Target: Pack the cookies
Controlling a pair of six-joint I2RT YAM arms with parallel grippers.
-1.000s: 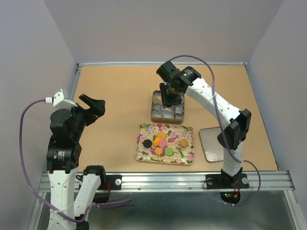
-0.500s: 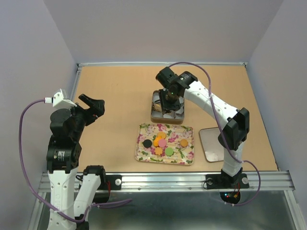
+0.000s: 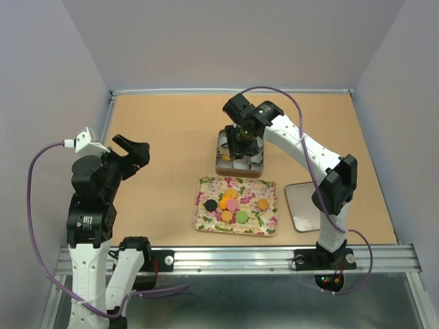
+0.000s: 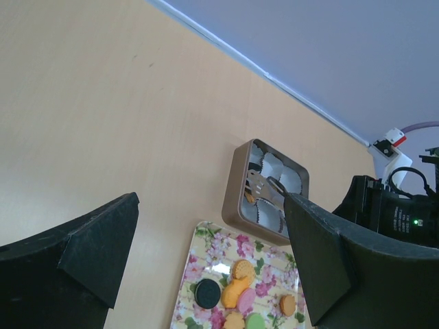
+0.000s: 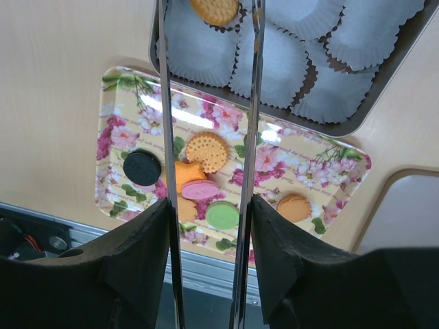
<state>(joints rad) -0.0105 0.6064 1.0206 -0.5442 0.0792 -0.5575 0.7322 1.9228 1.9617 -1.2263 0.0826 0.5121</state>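
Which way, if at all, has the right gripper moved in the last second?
Yes: the right gripper, holding tongs, shifted slightly down over the tin.

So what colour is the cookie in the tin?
The cookie is orange; the right wrist view shows it best.

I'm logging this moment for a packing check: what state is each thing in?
Left gripper: open, empty, raised.
Right gripper: part open, holding tongs.
Tongs: blades apart, flanking a cookie.
Tin: open, holds that cookie.
Other cups: empty where visible.
Lid: off, on the table.
Tray: holds seven cookies.
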